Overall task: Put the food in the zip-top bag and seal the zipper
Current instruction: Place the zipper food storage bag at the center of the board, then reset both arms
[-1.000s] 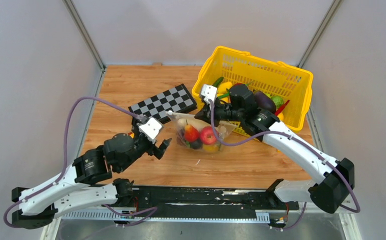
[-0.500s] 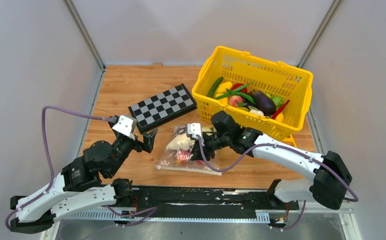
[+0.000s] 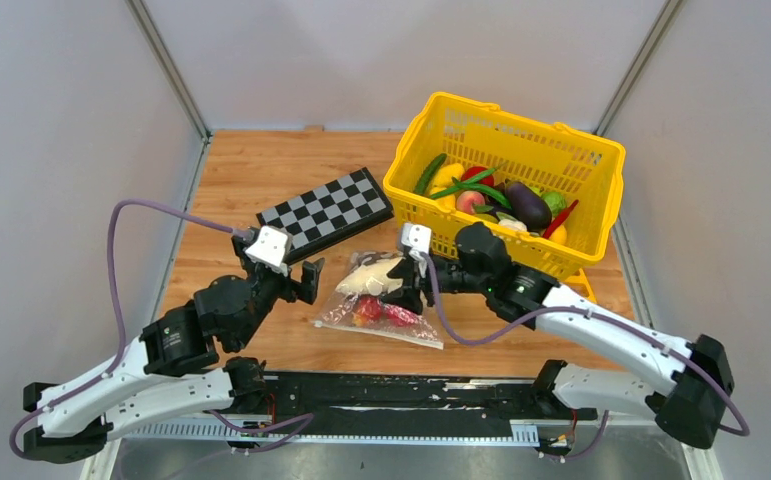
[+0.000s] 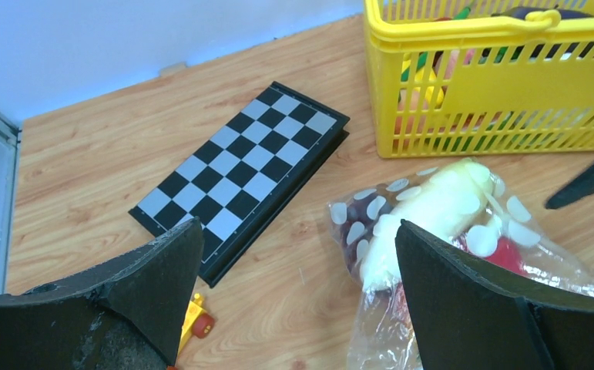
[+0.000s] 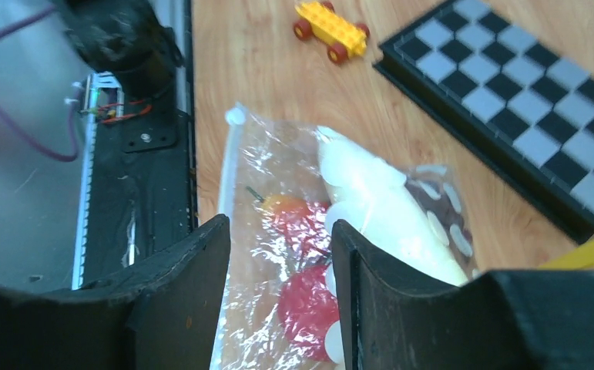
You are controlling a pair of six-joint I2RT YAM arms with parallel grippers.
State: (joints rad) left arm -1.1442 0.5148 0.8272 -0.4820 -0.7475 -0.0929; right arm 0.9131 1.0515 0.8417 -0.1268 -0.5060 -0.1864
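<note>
The zip-top bag (image 3: 386, 325) lies flat on the wooden table in front of the basket, dotted and clear. Through it shows the food: a long cream-white vegetable (image 3: 366, 279) (image 5: 378, 208), red round fruits (image 3: 368, 311) (image 5: 309, 304), an orange-red one (image 5: 282, 204) and dark grapes (image 4: 355, 220). The zipper (image 5: 229, 173) runs along the bag's near edge; whether it is closed I cannot tell. My right gripper (image 3: 408, 287) (image 5: 278, 225) hovers over the bag, jaws apart, nothing pinched. My left gripper (image 3: 308, 280) (image 4: 297, 227) stands wide open just left of the bag.
A yellow basket (image 3: 561, 160) with more toy produce stands at the back right. The checkerboard (image 3: 326, 210) (image 4: 239, 169) lies left of it. A small yellow toy car (image 5: 330, 31) (image 4: 195, 324) sits near my left fingers. The black rail runs along the near edge.
The right gripper brought the hanging bag down, laid it flat on the table and opened off it. The left arm swung back and returned beside the bag, still open.
</note>
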